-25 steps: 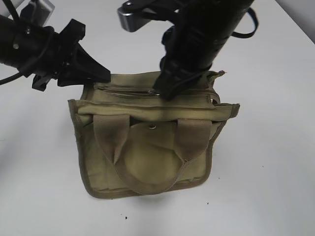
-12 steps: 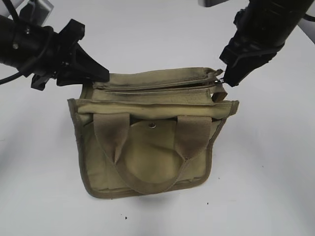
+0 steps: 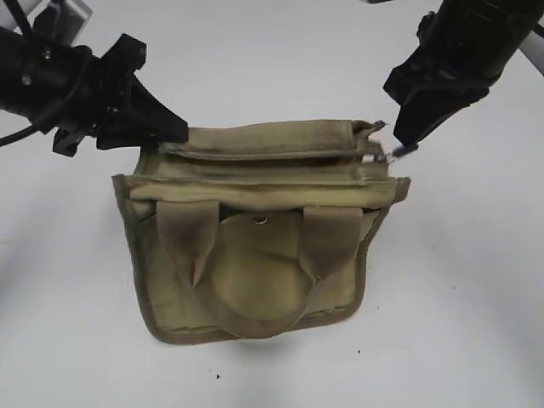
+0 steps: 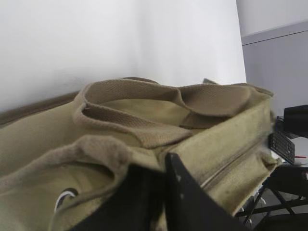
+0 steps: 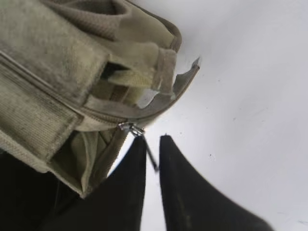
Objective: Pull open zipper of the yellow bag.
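right gripper moved past bag end | jaws slightly parted, zipper pull between | left jaws pinch yellow bag

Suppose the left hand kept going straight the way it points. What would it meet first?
The left hand points at the top left corner of the bag and already seems to be against it there, so it would press into the bag's cloth first. Depth is hard to judge.

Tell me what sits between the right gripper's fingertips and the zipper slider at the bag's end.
Only the thin silver pull tab, running from the slider into the narrow gap at the right gripper; the right wrist view shows it.
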Controlling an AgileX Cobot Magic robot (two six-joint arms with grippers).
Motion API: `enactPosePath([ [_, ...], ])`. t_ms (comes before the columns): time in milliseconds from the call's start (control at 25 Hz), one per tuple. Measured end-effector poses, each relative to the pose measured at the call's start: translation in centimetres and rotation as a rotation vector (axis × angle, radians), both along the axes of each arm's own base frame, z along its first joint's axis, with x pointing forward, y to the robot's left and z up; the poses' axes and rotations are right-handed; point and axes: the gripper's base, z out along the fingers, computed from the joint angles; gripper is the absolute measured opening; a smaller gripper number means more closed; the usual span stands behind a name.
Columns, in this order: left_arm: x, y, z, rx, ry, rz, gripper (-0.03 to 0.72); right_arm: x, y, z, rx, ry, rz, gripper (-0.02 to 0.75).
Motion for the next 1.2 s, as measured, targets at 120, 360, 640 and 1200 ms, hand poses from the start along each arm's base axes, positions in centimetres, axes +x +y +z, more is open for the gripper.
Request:
enactPosePath([
  [120,-0.1,0.0,0.1,0.0,-0.001,-0.005,0.168,-0.4,0.0,0.8,0.031,-0.01,-0.014,0.302],
  [360,-1.4,0.2,2.0,-0.002,-0.047,-0.046,0.458,-2.4,-0.6,4.1,0.087,-0.076,-0.095,0.606],
  [640,-5.7,2.4,7.6,0.152,-0.325,-0.112,0.485,-6.4,-2.0,9.4,0.178,-0.209,-0.166,0.599],
  [1200,-20.9,11.4,14.4,0.618,-0.579,0.129,0.485,-19.9,-7.2,5.0,0.144,-0.234,-0.173,0.594],
])
